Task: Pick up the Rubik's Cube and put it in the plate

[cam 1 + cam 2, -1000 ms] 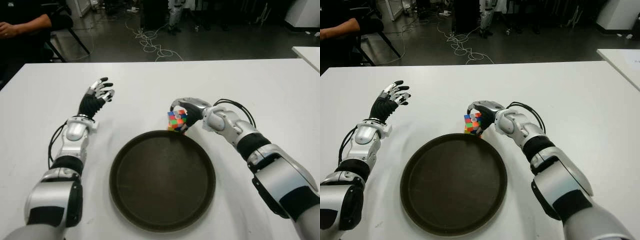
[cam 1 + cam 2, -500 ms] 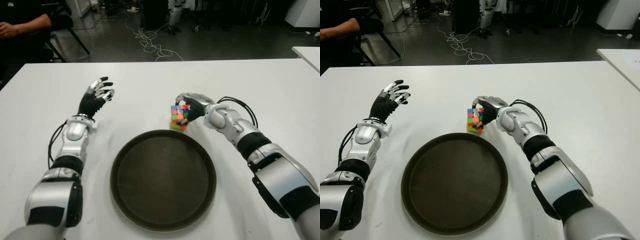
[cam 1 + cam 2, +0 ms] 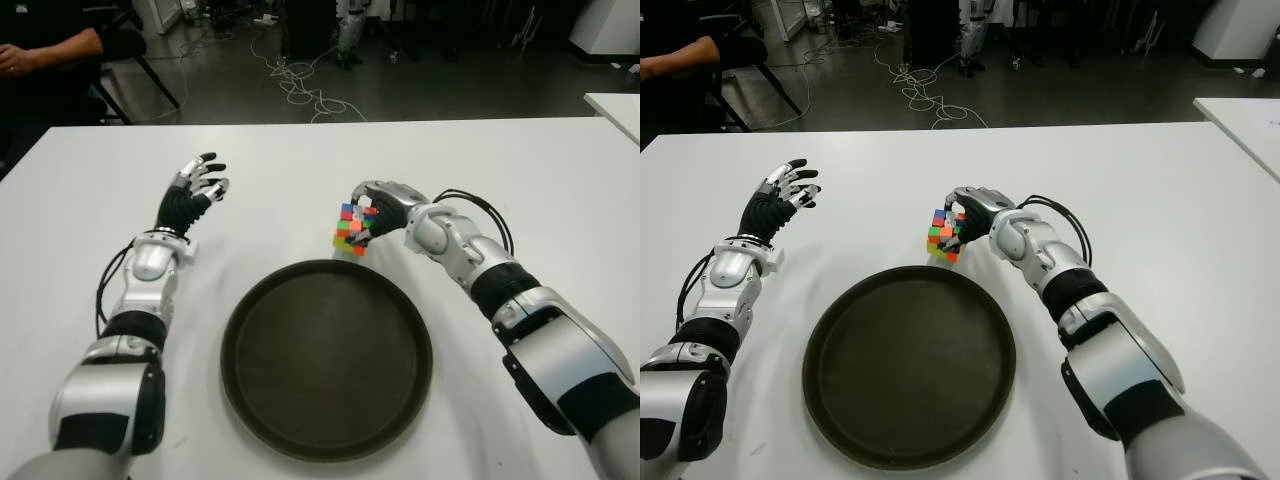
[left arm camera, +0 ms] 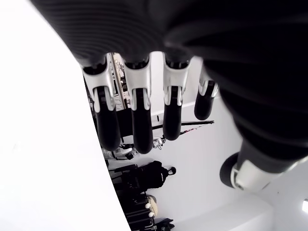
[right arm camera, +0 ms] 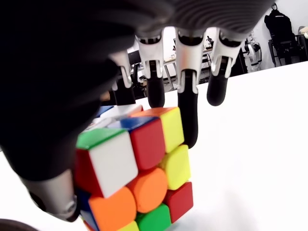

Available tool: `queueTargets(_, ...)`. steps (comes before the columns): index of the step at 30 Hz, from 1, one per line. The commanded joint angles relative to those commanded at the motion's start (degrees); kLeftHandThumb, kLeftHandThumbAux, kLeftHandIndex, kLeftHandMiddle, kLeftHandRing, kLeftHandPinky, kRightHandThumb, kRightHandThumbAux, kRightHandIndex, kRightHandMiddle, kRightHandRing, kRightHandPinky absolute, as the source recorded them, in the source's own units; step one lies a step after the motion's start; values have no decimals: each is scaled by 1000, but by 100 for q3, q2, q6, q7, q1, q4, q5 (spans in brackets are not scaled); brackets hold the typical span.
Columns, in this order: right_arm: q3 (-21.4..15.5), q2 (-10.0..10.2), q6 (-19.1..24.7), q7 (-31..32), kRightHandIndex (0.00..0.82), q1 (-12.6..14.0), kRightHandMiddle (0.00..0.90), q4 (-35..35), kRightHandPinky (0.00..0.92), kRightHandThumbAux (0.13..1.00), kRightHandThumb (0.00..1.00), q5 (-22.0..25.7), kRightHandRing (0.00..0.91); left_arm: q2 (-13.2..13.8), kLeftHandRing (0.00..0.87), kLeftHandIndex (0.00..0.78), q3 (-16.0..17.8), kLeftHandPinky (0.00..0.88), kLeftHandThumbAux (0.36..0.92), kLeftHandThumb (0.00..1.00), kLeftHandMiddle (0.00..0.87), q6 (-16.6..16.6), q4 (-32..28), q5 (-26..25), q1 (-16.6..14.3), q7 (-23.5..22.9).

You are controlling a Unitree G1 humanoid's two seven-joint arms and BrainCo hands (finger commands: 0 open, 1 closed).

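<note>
The Rubik's Cube (image 3: 350,229) is held tilted just beyond the far rim of the round dark plate (image 3: 240,345). My right hand (image 3: 373,214) is shut on the cube, fingers curled over its top and far side, thumb on the near side. In the right wrist view the cube (image 5: 134,168) fills the palm with its lower edge close to the white table; I cannot tell whether they touch. My left hand (image 3: 197,184) shows to the left of the plate, fingers (image 4: 137,125) spread and holding nothing. Nothing lies in the plate.
The white table (image 3: 560,180) extends wide on both sides. A seated person's arm (image 3: 45,50) shows beyond the far left corner. Cables (image 3: 300,85) lie on the floor behind. Another white table's corner (image 3: 618,105) is at the far right.
My right hand has drawn the cube back from the plate's far rim and slightly upward, tipping it. The left arm has not moved.
</note>
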Motion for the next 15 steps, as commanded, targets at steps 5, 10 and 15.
queueTargets(5,37,3,-30,-43,428,-33,696,112,679,735,688,-35,699,-6,266,141,6,325,613,176,223,-8,6,-3,-6,10)
queueTargets(10,80,-13,-74,-70,427,-51,692,136,668,736,687,-79,693,-3,268,142,-8,328,613,175,226,-23,-1,14,-4,16)
queueTargets(15,143,-38,-144,-116,426,-89,678,188,659,737,687,-167,681,-4,267,140,-5,323,609,168,224,-37,-11,4,2,-9)
